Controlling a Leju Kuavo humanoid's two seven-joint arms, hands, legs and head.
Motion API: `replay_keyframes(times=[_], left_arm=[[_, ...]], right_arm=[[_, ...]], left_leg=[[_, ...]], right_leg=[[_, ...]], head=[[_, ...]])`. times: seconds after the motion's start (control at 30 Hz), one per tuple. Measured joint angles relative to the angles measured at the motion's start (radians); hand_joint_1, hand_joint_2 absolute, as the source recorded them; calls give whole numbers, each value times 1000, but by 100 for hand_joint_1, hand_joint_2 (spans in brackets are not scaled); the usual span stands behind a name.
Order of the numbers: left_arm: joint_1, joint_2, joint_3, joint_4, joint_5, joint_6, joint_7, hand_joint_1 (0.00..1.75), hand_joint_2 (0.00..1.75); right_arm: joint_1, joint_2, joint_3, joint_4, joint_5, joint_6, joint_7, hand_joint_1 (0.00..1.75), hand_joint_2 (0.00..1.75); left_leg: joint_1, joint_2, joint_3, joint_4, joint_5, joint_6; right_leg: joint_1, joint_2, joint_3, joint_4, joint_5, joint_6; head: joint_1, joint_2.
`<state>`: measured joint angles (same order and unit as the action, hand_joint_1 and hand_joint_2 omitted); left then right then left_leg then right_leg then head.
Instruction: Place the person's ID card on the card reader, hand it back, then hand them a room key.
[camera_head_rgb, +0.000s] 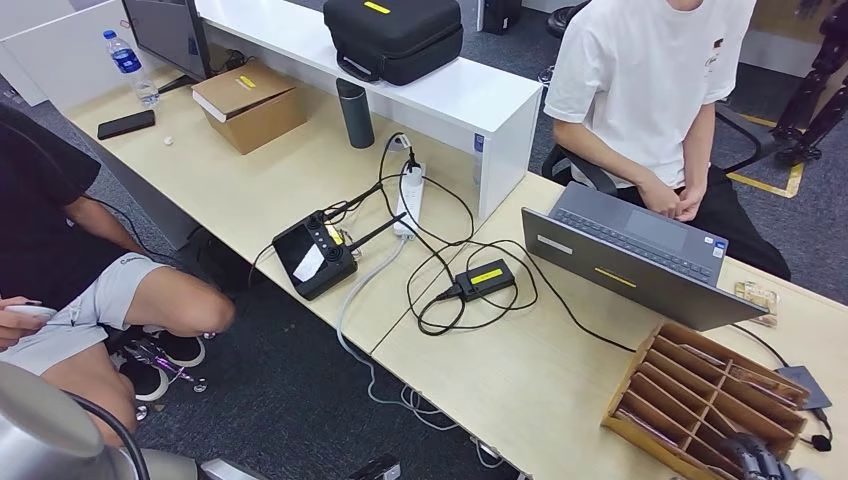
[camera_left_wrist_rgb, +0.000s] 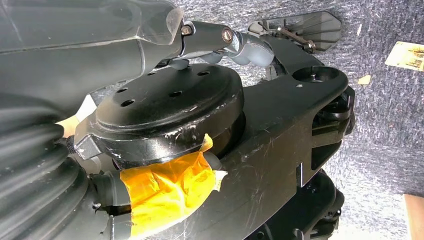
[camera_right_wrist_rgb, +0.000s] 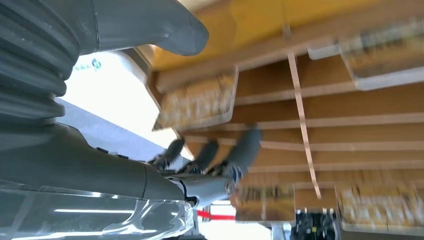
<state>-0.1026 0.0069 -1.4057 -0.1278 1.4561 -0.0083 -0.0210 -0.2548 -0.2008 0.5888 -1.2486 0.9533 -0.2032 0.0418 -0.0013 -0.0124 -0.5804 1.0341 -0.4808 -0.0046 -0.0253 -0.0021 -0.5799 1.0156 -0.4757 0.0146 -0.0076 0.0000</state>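
Note:
A wooden slotted tray (camera_head_rgb: 640, 400) holding patterned cards (camera_right_wrist_rgb: 197, 102) stands at the desk's near right corner. My right hand (camera_head_rgb: 755, 458) hovers at the tray's near edge. Its dark fingers (camera_right_wrist_rgb: 220, 155) are spread over the slots and hold nothing. Beyond the tray lies a flat dark grey pad (camera_head_rgb: 805, 385) with a cable, seemingly the card reader. One patterned card (camera_head_rgb: 757, 297) lies on the desk to the right of the laptop (camera_head_rgb: 625, 265). A person in a white shirt (camera_head_rgb: 650, 70) sits behind the laptop with their hands in their lap. My left hand (camera_left_wrist_rgb: 235, 40) hangs by my body, empty, fingers stretched out.
A black adapter (camera_head_rgb: 485, 279) with looped cables, a handheld controller (camera_head_rgb: 315, 255) and a power strip (camera_head_rgb: 408, 200) lie mid-desk. A white partition (camera_head_rgb: 500, 110) carries a black case (camera_head_rgb: 395, 35). Another person (camera_head_rgb: 60, 270) sits at the left.

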Motion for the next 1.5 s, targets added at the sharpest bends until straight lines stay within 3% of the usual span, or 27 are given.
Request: replay_keyframes(times=[1.07, 1.5], left_arm=[[0, -5, -2, 0, -12, 26, -3, 0, 175], [0, -5, -3, 0, -11, 24, -2, 0, 175]], right_arm=[[4, 23, -9, 4, -12, -38, -16, 175, 175], [-23, 25, -44, -75, -27, -77, -46, 175, 175]], left_leg=[[0, 0, 1, 0, 0, 0], [0, 0, 1, 0, 0, 0]], right_leg=[[0, 0, 1, 0, 0, 0], [0, 0, 1, 0, 0, 0]], head=[[0, 0], [0, 0]])
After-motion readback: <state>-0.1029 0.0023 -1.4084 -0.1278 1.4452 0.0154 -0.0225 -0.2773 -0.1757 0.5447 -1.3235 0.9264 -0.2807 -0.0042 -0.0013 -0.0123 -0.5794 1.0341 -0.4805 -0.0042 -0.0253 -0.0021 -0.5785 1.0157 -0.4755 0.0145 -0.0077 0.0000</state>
